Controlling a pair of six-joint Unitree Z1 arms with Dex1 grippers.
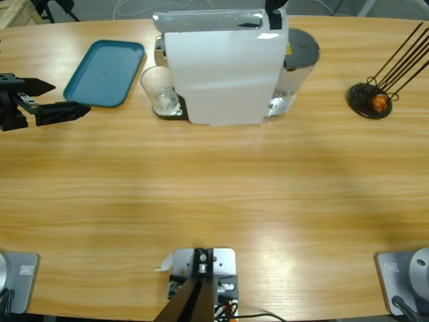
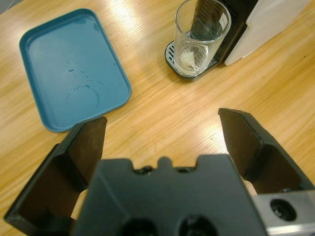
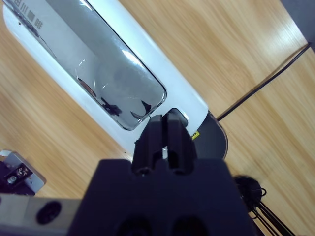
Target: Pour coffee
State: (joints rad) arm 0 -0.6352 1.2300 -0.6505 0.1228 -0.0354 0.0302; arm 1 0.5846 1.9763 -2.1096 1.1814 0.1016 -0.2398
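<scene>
A white coffee machine (image 1: 221, 67) stands at the table's far middle. On the drip tray at its left end sits a clear glass (image 1: 159, 88), also in the left wrist view (image 2: 201, 39); no coffee shows in it or anywhere else. My left gripper (image 1: 69, 97) hovers open at the table's left edge, its jaws (image 2: 162, 123) spread wide and pointing toward the glass from well short of it. My right gripper (image 1: 275, 5) is over the machine's top, shut (image 3: 165, 120), its tips at the end of the shiny lid (image 3: 113, 78).
An empty blue tray (image 1: 104, 72) lies left of the glass, near the left gripper (image 2: 74, 69). A black wire capsule stand (image 1: 370, 99) holding a small orange object sits at the far right. The machine's grey-lidded water tank (image 1: 299, 54) is on its right side.
</scene>
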